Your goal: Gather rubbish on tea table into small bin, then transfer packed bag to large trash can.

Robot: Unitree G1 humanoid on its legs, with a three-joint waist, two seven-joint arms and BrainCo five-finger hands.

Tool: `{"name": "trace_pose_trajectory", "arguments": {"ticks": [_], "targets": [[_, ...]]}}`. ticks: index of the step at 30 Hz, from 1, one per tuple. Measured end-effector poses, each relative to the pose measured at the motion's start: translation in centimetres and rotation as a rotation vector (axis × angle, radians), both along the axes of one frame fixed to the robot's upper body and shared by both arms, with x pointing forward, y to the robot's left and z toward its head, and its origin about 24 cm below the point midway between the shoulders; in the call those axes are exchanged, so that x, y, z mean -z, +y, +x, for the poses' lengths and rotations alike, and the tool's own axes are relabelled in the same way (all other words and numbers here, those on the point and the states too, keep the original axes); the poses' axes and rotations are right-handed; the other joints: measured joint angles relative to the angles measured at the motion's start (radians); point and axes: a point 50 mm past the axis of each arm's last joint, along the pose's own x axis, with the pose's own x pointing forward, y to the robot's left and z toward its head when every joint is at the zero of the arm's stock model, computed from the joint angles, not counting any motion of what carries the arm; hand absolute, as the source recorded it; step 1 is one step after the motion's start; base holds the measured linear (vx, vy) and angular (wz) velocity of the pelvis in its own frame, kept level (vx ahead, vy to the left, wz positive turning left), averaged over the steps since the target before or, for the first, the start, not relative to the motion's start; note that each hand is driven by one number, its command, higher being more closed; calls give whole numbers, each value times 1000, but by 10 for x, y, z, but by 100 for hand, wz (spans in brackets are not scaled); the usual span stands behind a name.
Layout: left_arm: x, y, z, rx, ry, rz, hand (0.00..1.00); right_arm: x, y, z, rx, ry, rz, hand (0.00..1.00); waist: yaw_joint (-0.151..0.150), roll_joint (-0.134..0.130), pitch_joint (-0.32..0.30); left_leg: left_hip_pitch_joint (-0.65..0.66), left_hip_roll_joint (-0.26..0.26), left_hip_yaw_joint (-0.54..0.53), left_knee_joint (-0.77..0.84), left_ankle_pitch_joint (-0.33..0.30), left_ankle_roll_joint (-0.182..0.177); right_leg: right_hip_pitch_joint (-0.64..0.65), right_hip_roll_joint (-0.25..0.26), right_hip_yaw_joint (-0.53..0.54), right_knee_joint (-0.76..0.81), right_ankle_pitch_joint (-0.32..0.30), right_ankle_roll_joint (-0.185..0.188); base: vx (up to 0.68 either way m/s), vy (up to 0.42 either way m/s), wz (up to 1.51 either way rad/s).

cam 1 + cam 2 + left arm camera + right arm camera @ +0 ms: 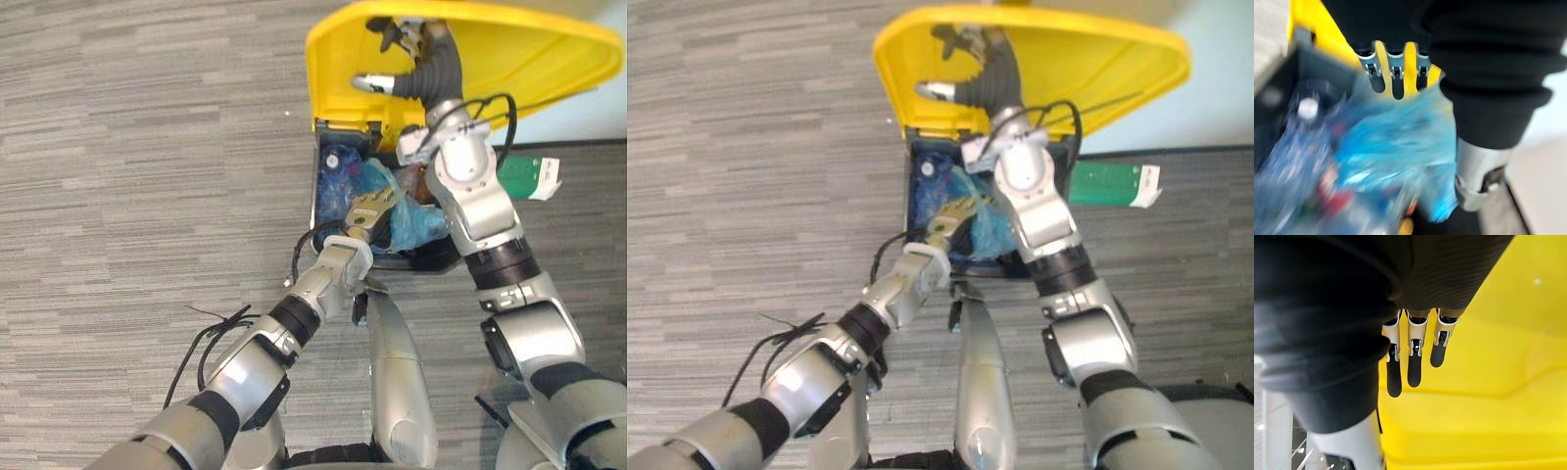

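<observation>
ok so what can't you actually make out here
1. Rubbish under the blue bag in the trash can: blurred in the left wrist view, covered by the left hand in the eye views.
2. The can's right side: hidden behind the right arm.
3. Green packet on the floor: partly behind that arm, too small to identify.

**No readable print**

No text can be read. The green box (519, 176), on the floor beside the large trash can (529, 59), carries a white end label (548, 179), but its print is too small to make out.
</observation>
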Motion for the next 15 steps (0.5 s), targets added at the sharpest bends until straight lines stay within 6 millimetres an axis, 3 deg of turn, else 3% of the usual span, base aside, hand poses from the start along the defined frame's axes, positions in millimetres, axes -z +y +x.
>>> {"name": "trace_pose_trajectory", "arguments": {"ticks": [3, 6, 9, 10, 13, 15], "targets": [[-3, 8, -14, 48, 10, -139, 0, 30, -26, -2, 88, 78, 18, 0, 13, 0, -7, 54, -14, -49, -52, 33, 2, 62, -28, -39, 10, -24, -1, 55, -9, 47], [26, 45, -22, 23, 118, -283, 0, 65, -48, -7, 147, 188, 32, 0, 29, -1, -13, 107, -24, -96, -61, 37, 5, 139, -45, -72, 20, -45, 5, 33, 25, 40], [90, 100, -36, -117, 376, -420, 0, 120, -70, -14, 218, 368, 48, 0, 53, -2, -84, 140, -23, -109, -62, 26, 23, 190, -46, -88, 17, -62, 20, 32, 36, 17], [122, 127, -51, -202, 502, -463, 0, 150, -78, -22, 248, 469, 68, 0, 59, -3, -111, 179, -21, -114, -72, 22, 28, 234, -45, -93, 13, -71, 30, 64, 50, 7], [185, 182, -88, -418, 738, -554, 0, 208, -74, -46, 259, 651, 145, 0, 75, -8, -148, 263, -16, -98, -49, -7, 46, 339, -26, -89, -35, -53, 15, 34, 103, -13], [217, 209, -111, -570, 864, -606, 0, 234, -62, -58, 252, 737, 163, 0, 88, -27, -170, 304, -27, -56, -45, -19, 62, 370, -9, -55, -87, -10, 14, -22, 168, -68]]}}
